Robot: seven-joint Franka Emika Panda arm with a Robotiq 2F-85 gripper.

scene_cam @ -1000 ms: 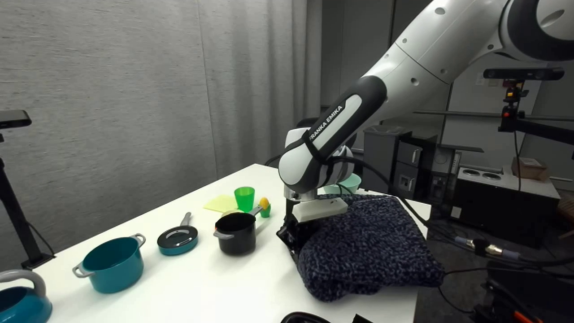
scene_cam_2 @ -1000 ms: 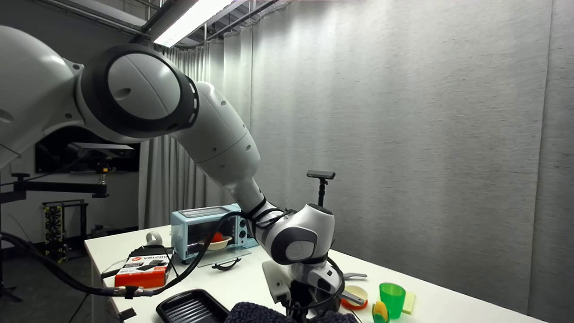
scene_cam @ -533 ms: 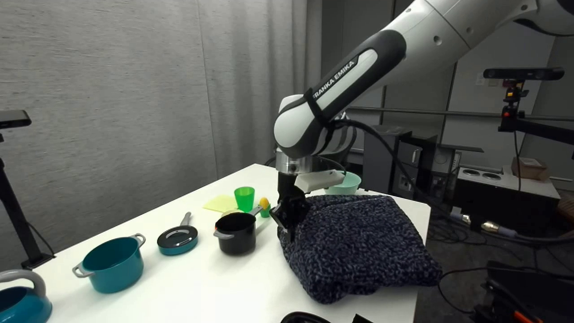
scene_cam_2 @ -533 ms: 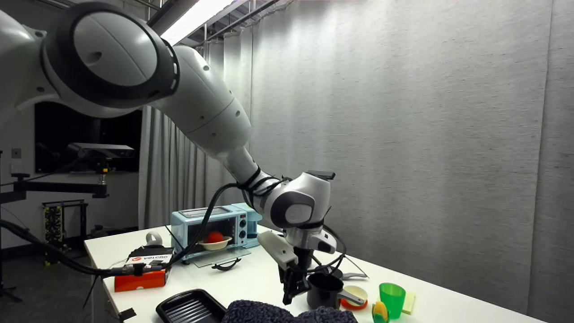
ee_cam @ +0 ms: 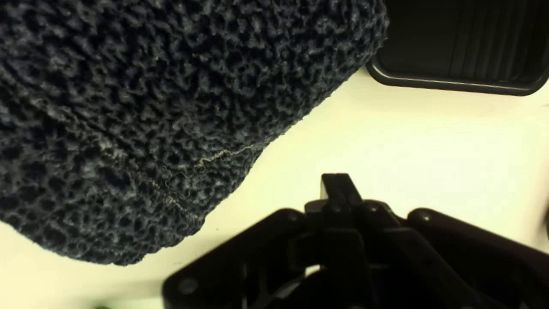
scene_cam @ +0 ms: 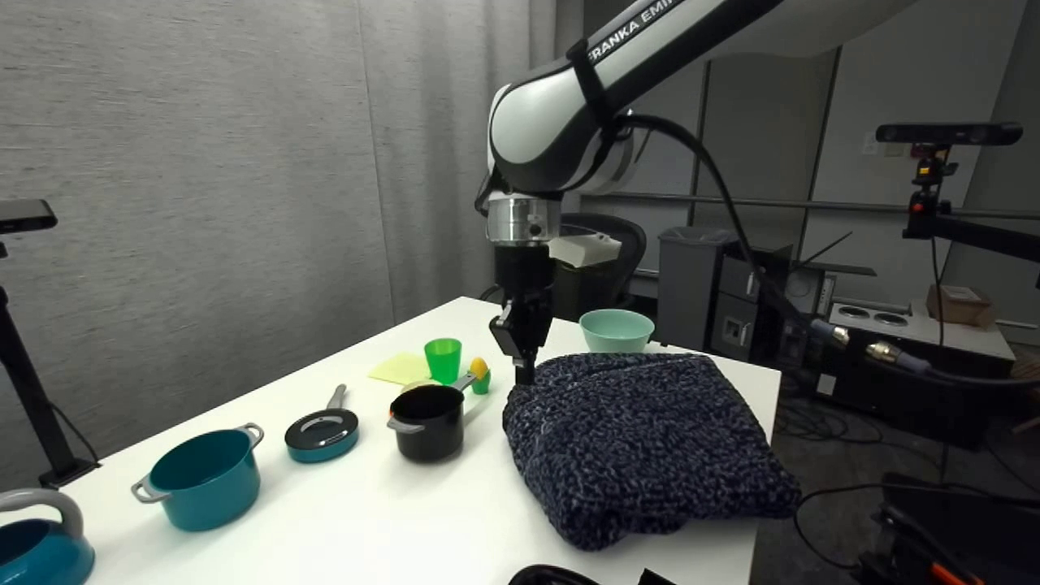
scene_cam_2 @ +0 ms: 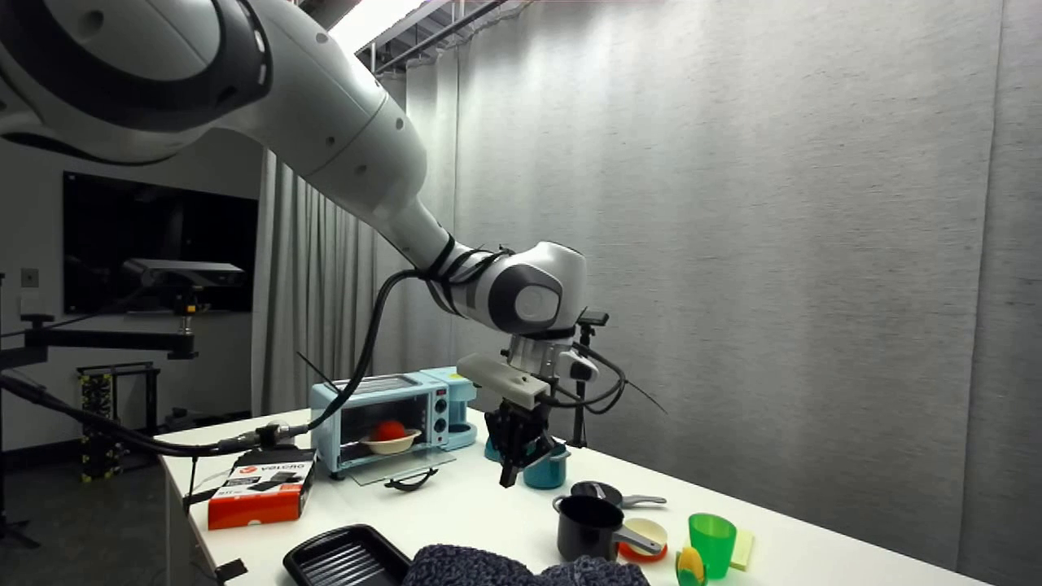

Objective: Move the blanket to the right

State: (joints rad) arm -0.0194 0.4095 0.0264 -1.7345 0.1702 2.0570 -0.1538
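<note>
Where a grey, streaky curtain (scene_cam: pixel 203 179) lines the room, a smooth white bench (scene_cam: pixel 349 520) carries, from the left in an exterior view, a round teal pot (scene_cam: pixel 209 487), a shallow pan (scene_cam: pixel 322 437) and a black saucepan (scene_cam: pixel 432 428); next, the black claw (scene_cam: pixel 525 376) hangs above the bench, drawn fully together and gripping nothing; then the nubbly navy blanket (scene_cam: pixel 650 439) lies folded along the right edge.

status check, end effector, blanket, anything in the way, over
End effector shut, empty, above the table, off the blanket. Blanket lying on table. Black tray close by its edge, contact unclear, possible snag.
</note>
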